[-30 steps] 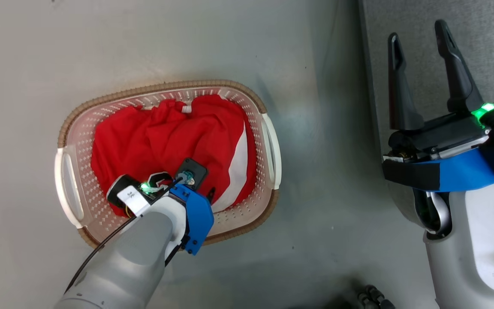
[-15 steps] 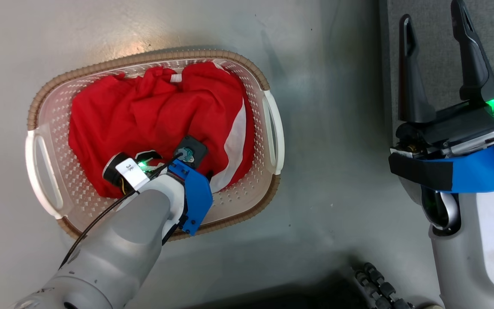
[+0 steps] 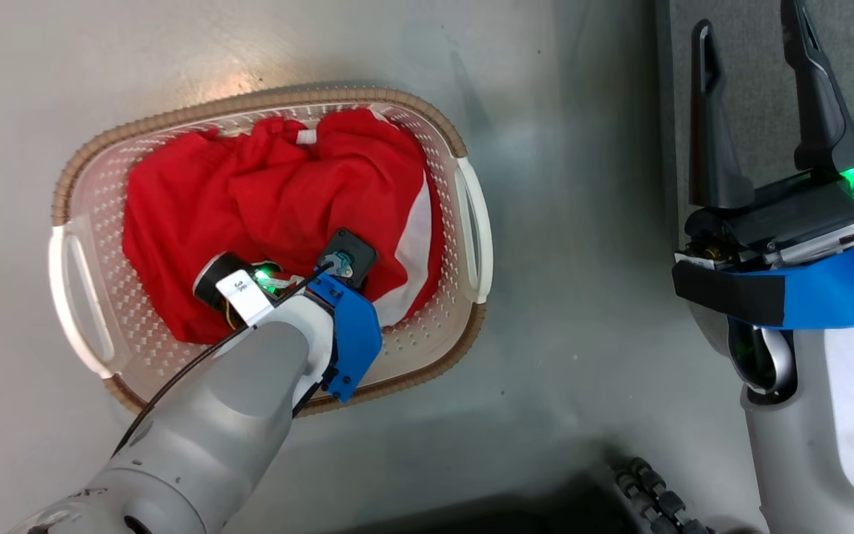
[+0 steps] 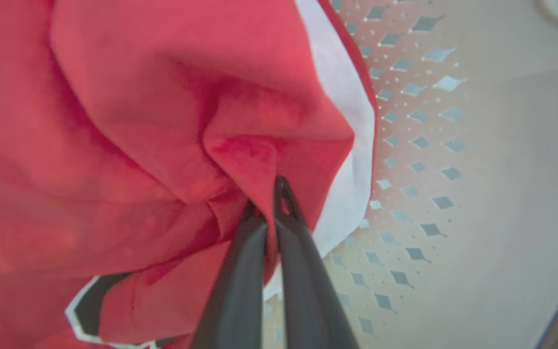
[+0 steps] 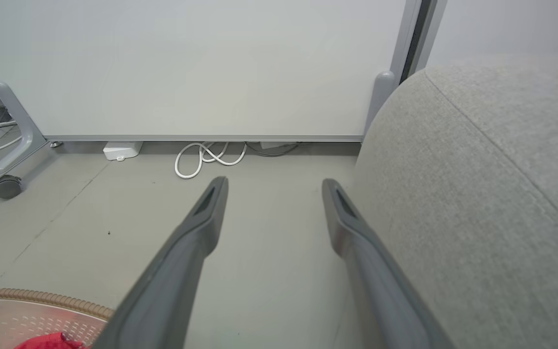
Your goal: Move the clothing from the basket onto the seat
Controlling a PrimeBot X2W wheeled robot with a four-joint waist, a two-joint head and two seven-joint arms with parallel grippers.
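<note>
Left wrist view, centre frame: left pincer [image 4: 268,201] clamped on a red jersey [image 4: 162,111] fold, grasp seemingly done, next a lift from basket [image 4: 419,145] to sofa [image 5: 477,203].

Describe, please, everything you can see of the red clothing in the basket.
The clothing is bright red, soft, thin-looking fabric, crumpled in a heap over most of the floor of the basket. A broad white stripe runs along its right edge in the head view, and a black patch edged in white shows in the left wrist view. The left claw is shut on a raised fold beside the stripe.
</note>
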